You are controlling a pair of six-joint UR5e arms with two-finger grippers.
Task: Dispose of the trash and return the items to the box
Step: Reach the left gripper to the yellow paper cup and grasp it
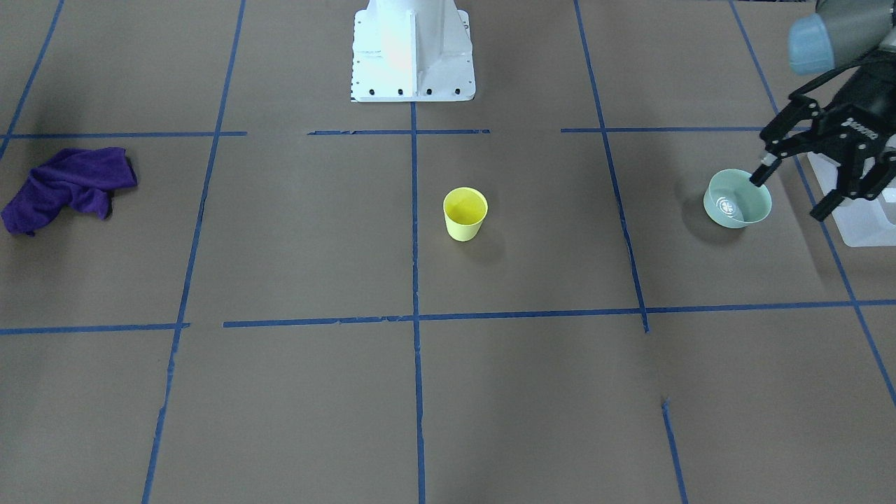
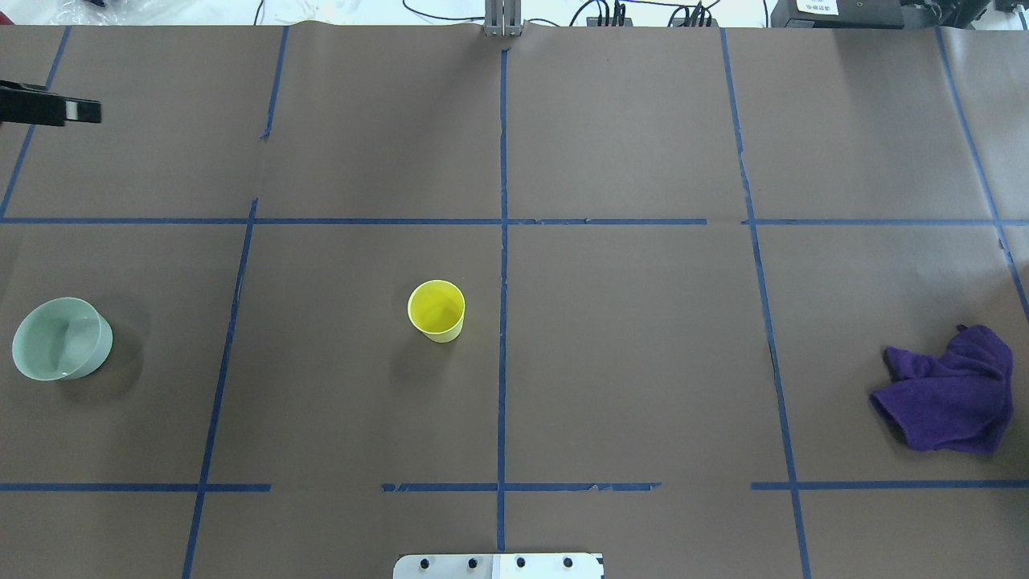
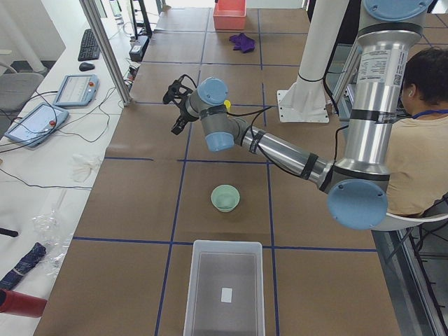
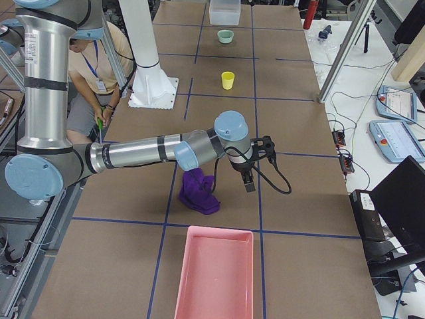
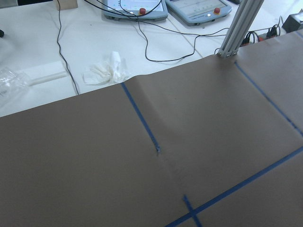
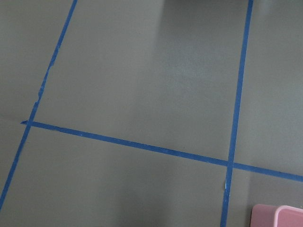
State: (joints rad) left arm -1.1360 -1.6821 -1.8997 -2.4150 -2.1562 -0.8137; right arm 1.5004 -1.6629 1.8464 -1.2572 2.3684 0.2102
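The yellow cup (image 1: 465,213) stands upright near the table's middle, also in the overhead view (image 2: 436,310). The mint-green bowl (image 1: 735,203) stands upright on the robot's left side (image 2: 60,338), a short way from the translucent white box (image 3: 224,287), which looks empty. My left gripper (image 1: 789,196) is open and empty, raised above the table beyond the bowl; only one finger (image 2: 48,108) shows at the overhead view's left edge. My right gripper (image 4: 247,181) hangs beside the purple cloth (image 4: 199,189); I cannot tell whether it is open or shut.
The purple cloth (image 2: 949,394) lies crumpled on the robot's right side. A pink tray (image 4: 216,272) sits at the table's right end. A crumpled white wad (image 5: 106,73) lies on the white side bench beyond the table edge. An operator (image 3: 420,140) sits by the robot.
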